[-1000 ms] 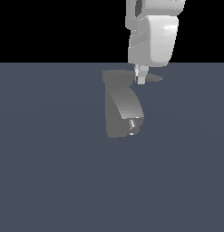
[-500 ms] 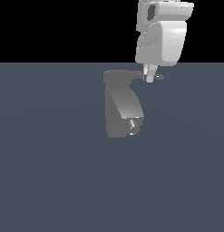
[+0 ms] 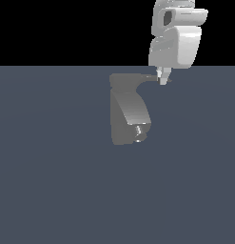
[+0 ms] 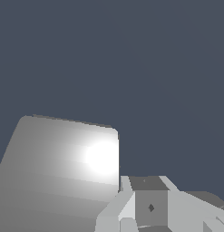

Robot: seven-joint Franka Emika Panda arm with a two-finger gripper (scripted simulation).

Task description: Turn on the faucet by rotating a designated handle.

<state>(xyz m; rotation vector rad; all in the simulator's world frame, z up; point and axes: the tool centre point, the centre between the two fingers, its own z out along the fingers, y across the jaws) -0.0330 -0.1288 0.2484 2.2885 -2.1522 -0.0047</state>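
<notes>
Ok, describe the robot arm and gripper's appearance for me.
The arm is glossy white, built of rounded, blocky shells with a dark recess near the top. The gripper ends in short pale grey fingers. No cables or markings are visible.

Item: glossy white robot arm [image 3: 176,40], rendered with smooth, rounded casings and soft grey shading. Upper segment: a boxy white housing bearing a dark oval recess on its side. Below it: a broad, rounded-rectangular white wrist block, brightly lit on one face. Terminal part: small pale grey two-fingered gripper [image 3: 162,78] with short, squared fingers [image 3: 160,74]. In the wrist view, the gripper's body appears as faceted light grey blocks with angled edges, one flat square face carrying a small dark diamond-shaped mark. No cables, screws or lettering can be made out.
</notes>
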